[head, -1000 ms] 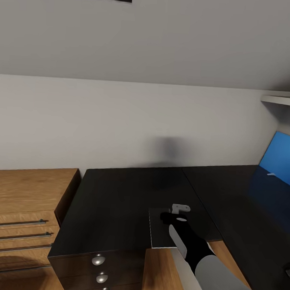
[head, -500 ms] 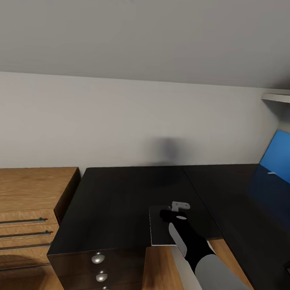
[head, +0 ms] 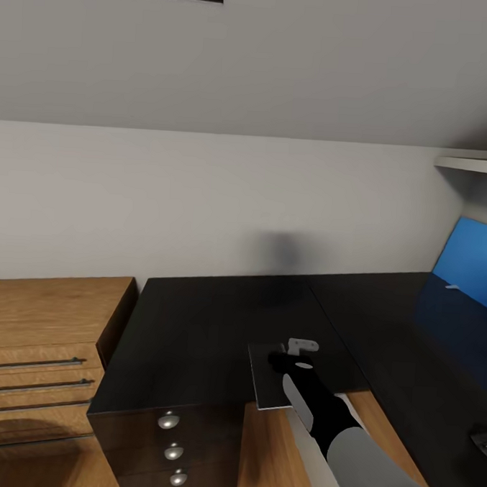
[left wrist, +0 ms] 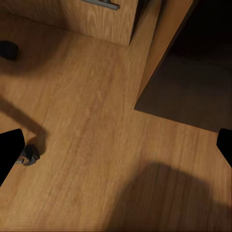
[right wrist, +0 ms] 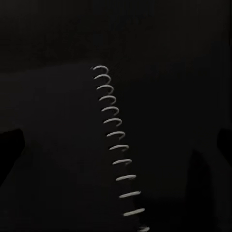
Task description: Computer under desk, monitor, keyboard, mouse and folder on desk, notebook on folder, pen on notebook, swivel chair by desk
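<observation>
Right gripper [head: 288,361] clamps the notebook [head: 268,378] over the desk [head: 195,320]; carry it level toward the folder. Left fingers [left wrist: 9,150] spread, empty.

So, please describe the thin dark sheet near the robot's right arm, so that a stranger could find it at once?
Start from the long black desk beside the light wooden dresser. At the desk's front edge, just right of the silver-knobbed drawers, lies the notebook, partly overhanging the edge, with the right gripper at it. It is flat, dark grey, with a pale rim and a spiral wire binding.
</observation>
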